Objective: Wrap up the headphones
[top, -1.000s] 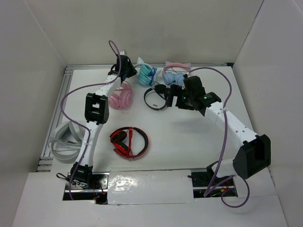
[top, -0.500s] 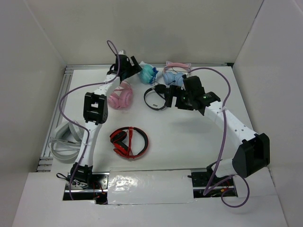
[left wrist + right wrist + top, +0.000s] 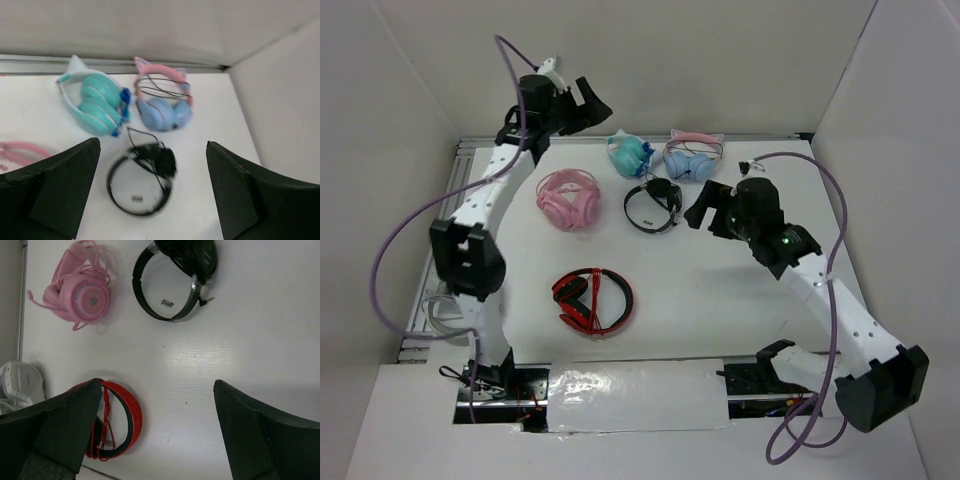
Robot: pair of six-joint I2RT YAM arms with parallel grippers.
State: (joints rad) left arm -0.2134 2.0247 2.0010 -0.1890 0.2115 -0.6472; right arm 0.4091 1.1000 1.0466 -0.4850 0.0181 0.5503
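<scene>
The teal headphones (image 3: 629, 155) with a white headband lie at the back of the table, and nothing grips them. In the left wrist view the headphones (image 3: 95, 102) sit upper left, with the blue cable (image 3: 123, 100) bunched against the ear cups. My left gripper (image 3: 592, 104) hangs open, high above the table and left of them, with nothing between its fingers (image 3: 152, 146). My right gripper (image 3: 708, 208) is open over the table to their right and nearer me, and it too holds nothing (image 3: 157, 385).
A light-blue pair with pink cat ears (image 3: 692, 158) lies right beside the teal pair. Black headphones (image 3: 650, 205) lie just in front, a pink pair (image 3: 570, 197) to the left and a red pair (image 3: 592, 300) nearer me. A white pair (image 3: 445, 305) rests at the table's left edge.
My left gripper opened, let go of the teal headphones, and rose up and back to the left. My right arm drew back to the right.
</scene>
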